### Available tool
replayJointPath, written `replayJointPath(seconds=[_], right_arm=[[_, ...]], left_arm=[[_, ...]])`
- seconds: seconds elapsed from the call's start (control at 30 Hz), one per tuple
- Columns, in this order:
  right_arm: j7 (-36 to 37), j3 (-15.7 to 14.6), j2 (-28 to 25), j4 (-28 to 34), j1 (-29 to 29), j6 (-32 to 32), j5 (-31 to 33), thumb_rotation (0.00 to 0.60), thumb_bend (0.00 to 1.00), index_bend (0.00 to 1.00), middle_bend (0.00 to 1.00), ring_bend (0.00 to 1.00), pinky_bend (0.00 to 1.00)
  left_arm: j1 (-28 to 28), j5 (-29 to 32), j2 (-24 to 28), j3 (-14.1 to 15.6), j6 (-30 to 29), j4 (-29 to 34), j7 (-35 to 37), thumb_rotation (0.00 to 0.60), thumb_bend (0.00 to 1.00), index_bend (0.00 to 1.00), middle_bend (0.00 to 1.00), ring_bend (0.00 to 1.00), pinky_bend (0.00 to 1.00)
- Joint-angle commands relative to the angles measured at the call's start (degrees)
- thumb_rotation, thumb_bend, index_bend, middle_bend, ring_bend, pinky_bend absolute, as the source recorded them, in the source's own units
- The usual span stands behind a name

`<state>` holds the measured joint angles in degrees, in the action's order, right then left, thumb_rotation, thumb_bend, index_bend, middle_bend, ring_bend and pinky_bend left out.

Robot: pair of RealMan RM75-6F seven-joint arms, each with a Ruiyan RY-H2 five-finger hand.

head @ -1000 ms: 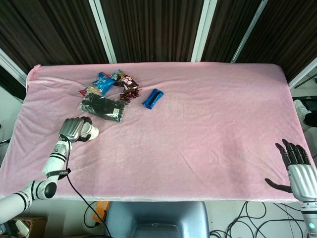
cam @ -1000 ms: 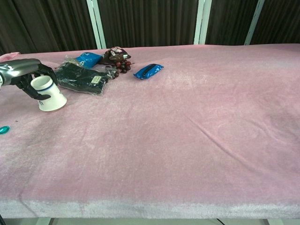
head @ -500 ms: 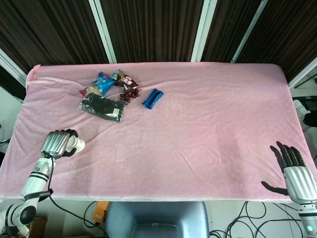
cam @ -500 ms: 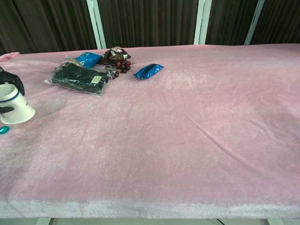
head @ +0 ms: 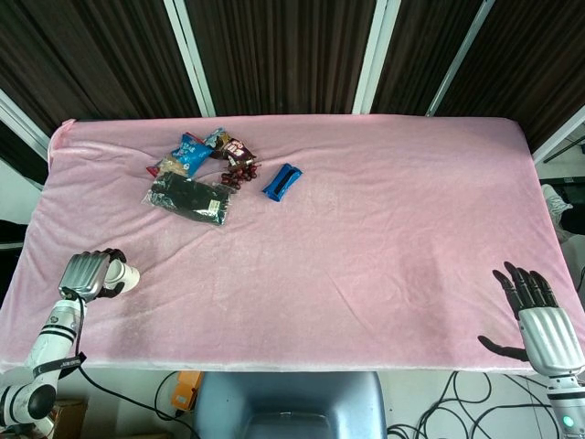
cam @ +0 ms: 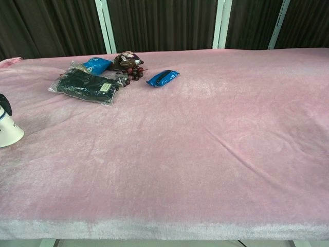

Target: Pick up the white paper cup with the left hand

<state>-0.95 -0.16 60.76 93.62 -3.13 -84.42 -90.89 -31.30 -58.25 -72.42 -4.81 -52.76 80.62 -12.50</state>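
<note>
The white paper cup (head: 126, 275) with a dark band near its rim sits in the grasp of the left robot hand (head: 85, 275), whose dark fingers (head: 111, 257) wrap around its side. In the head view the cup lies over the near left part of the pink cloth-covered surface (head: 366, 238), well to the near-left of the black packet in clear plastic wrap (head: 190, 198). In the chest view only part of the cup (cam: 7, 129) shows at the left edge of the frame, wide end lower, with a dark fingertip (cam: 4, 103) against its top; whether it touches the cloth or is lifted off it cannot be told.

The black packet lies flat on the far left part of the surface. Just behind it, toward the far edge, sits a cluster of snack packs: a blue crinkled bag (head: 190, 151), a dark brown wrapper (head: 235, 149) and a small bunch of dark red grapes (head: 241, 171), all close together and partly touching. To the right of the black packet, a little apart from the cluster, lies a small blue rectangular pouch (head: 282, 181), set at a slant.

The right robot hand (head: 534, 308) is far from the black packet, at the near right corner of the surface, holding nothing, its dark fingers spread and pointing toward the far edge, thumb out to the side.
</note>
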Motion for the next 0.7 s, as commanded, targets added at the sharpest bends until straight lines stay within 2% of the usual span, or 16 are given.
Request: replayJointPath(seconds=[0.03, 0.13, 0.23, 0.33, 0.4, 0.53, 0.67, 0.7], right_arm=[[-0.1, 0.0, 0.0, 0.0, 0.0, -0.1, 0.0, 0.6, 0.21, 0.0, 0.0, 0.0, 0.0], [-0.1, 0.0, 0.0, 0.0, 0.1, -0.1, -0.1, 0.6, 0.21, 0.0, 0.0, 0.0, 0.0], [-0.1, 0.0, 0.0, 0.0, 0.2, -0.4, 0.0, 0.6, 0.21, 0.0, 0.0, 0.0, 0.0], [-0.1, 0.1, 0.0, 0.0, 0.3, -0.6, 0.0, 0.6, 0.21, 0.0, 0.0, 0.0, 0.0], [0.0, 0.1, -0.1, 0.0, 0.4, -0.8, 0.1, 0.6, 0.21, 0.0, 0.0, 0.0, 0.0], [0.0, 0.2, -0.1, 0.0, 0.5, -0.9, 0.3, 0.6, 0.21, 0.0, 0.0, 0.0, 0.0], [-0.1, 0.3, -0.1, 0.0, 0.7, -1.1, 0.4, 0.6, 0.21, 0.0, 0.0, 0.0, 0.0], [-0.2, 0.3, -0.1, 0.0, 0.7, -1.1, 0.5, 0.6, 0.21, 0.0, 0.0, 0.0, 0.0]], left_arm=[[0.1, -0.2, 0.0, 0.0, 0.3, -0.3, 0.5, 0.6, 0.34, 0.35, 0.44, 0.39, 0.36], [0.2, -0.2, 0.0, 0.1, 0.6, -0.6, 0.7, 0.6, 0.34, 0.3, 0.4, 0.34, 0.33], [0.1, 1.9, 0.4, 0.2, 3.6, -0.4, 1.7, 0.6, 0.32, 0.12, 0.21, 0.19, 0.28], [-0.5, 4.3, 1.2, 0.4, 5.6, 0.2, 0.5, 0.6, 0.31, 0.02, 0.08, 0.07, 0.24], [-0.8, 5.6, 1.5, 0.4, 6.0, 0.7, -0.5, 0.6, 0.31, 0.0, 0.03, 0.02, 0.23], [-0.5, 5.9, 1.9, 0.2, 4.2, 1.9, -1.1, 0.6, 0.31, 0.0, 0.0, 0.0, 0.21], [1.6, 2.3, 4.4, -0.1, -1.3, 6.6, 0.3, 0.6, 0.3, 0.0, 0.0, 0.0, 0.16], [3.0, -0.1, 5.7, -0.2, -4.4, 8.9, 1.3, 0.6, 0.3, 0.0, 0.0, 0.0, 0.14]])
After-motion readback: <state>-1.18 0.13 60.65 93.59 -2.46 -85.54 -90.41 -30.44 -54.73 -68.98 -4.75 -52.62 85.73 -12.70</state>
